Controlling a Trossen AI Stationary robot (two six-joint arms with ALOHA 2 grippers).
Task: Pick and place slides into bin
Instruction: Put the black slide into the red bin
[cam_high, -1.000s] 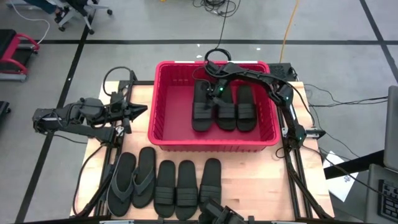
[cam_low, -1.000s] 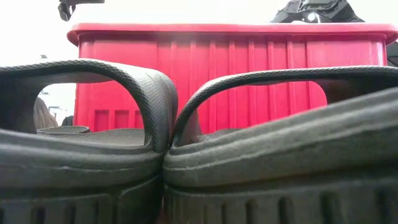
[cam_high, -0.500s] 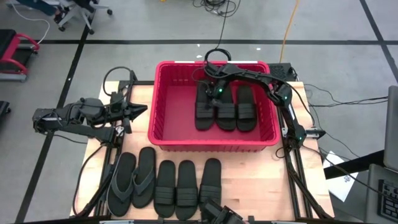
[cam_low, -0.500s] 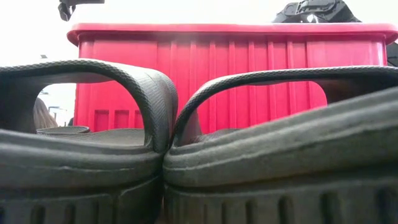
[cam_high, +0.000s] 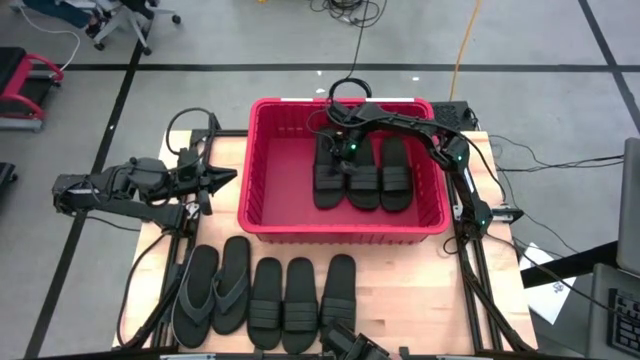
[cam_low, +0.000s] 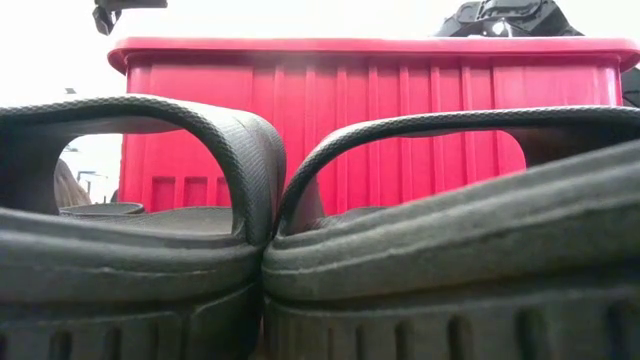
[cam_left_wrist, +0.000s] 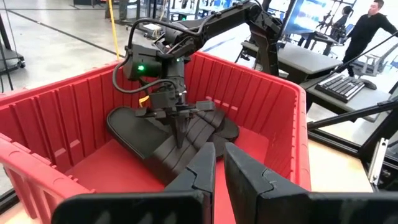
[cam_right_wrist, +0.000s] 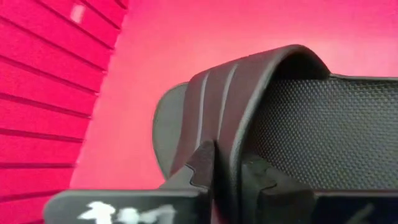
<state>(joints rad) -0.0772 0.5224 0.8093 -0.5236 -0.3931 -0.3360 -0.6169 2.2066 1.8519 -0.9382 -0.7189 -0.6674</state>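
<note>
The red bin (cam_high: 262, 170) stands at the table's far middle and holds three black slides side by side. My right gripper (cam_high: 339, 156) reaches down into the bin and is starting to open at the left one of these slides (cam_high: 328, 180), which also shows in the left wrist view (cam_left_wrist: 140, 134). My left gripper (cam_high: 232, 177) waits shut and empty to the left of the bin. Three more black slides (cam_high: 300, 303) and a dark grey flip-flop pair (cam_high: 213, 290) lie on their soles in a row along the table's near edge. My right gripper has the slide's ribbed band strap (cam_right_wrist: 226, 146) between its two fingers, one finger (cam_right_wrist: 202, 163) outside the band and one (cam_right_wrist: 261, 180) under it. The fingers come from above, pointing down. The slide lies low in the bin, beside the middle slide; whether it is fully down I cannot tell.
The bin's left half (cam_high: 280, 190) is bare red floor. The bin's tall walls and thick rim (cam_low: 370, 47) stand around my right gripper. Two slides (cam_low: 140, 250) fill the low view close up. Cables (cam_high: 350, 90) lie behind the bin.
My right gripper has shifted the held slide a little toward the table's right edge inside the bin, so that it now lies close against the middle slide. It has begun to open.
</note>
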